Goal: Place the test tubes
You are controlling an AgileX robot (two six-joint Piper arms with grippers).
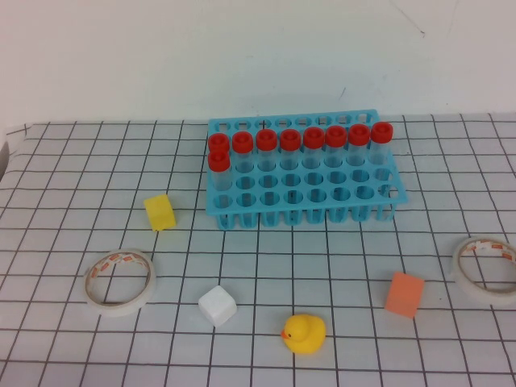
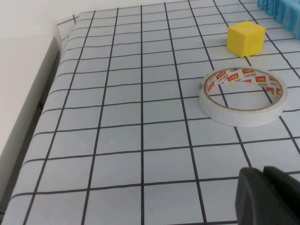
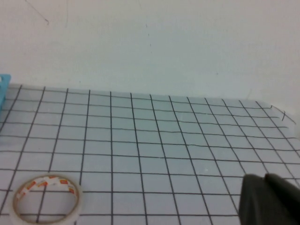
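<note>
Snagging worries us: left claw [image 2: 263, 177] at four o'clock and right claw [image 3: 265, 182] at four, both shut and empty, hover near tape rolls [image 1: 119, 307] [image 1: 462, 272]; a careless swing topples racked test tubes [image 1: 290, 142].

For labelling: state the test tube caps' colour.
Red caps, clearest in the high view.
</note>
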